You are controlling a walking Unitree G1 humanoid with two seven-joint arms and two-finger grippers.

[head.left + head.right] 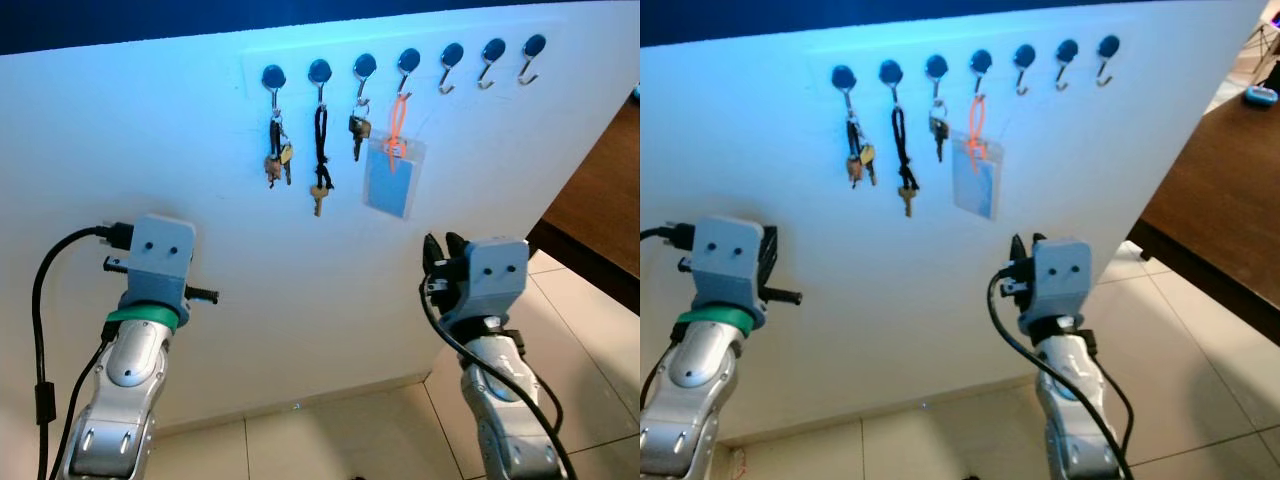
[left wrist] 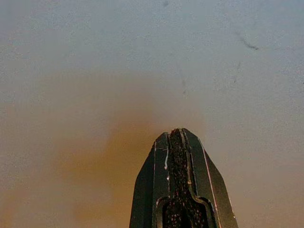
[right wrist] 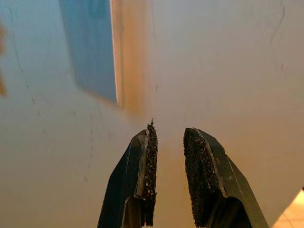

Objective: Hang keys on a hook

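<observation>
Hovering low before the white wall, the right claw stands slightly parted and empty, the left claw pressed closed. Brass keys already hang from round blue hooks above; reaching up carelessly could knock them off.

We hold both arms raised, forearms angled upward. Our left gripper has its two black fingers pressed together, nothing between the jaws. Our right gripper keeps a narrow gap between its rough pads, empty.
</observation>
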